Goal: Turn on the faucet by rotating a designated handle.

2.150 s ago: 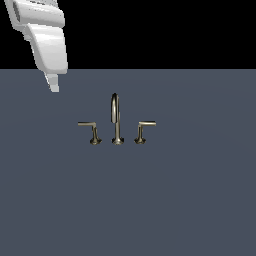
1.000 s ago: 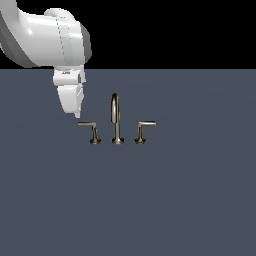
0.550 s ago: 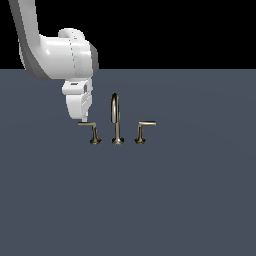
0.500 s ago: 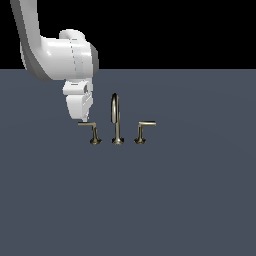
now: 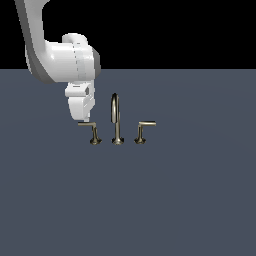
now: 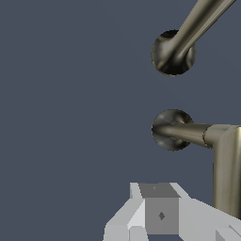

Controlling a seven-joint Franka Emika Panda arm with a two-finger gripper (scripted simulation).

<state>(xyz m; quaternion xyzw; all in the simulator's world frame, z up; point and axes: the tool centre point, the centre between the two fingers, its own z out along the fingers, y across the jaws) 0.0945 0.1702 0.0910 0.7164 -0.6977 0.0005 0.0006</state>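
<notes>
Faucet (image 5: 116,120) sits mid-table, nearer far edge. Gripper (image 5: 84,120) hangs right over the handle (image 5: 89,125) arm's outer tip, prob. touching; can't tell if fingers (image 6: 160,214) are apart or together.

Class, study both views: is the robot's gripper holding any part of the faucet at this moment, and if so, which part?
Nothing is clearly held. The gripper sits right at the outer tip of the handle, beside its thin arm; whether it touches the arm cannot be told.
</notes>
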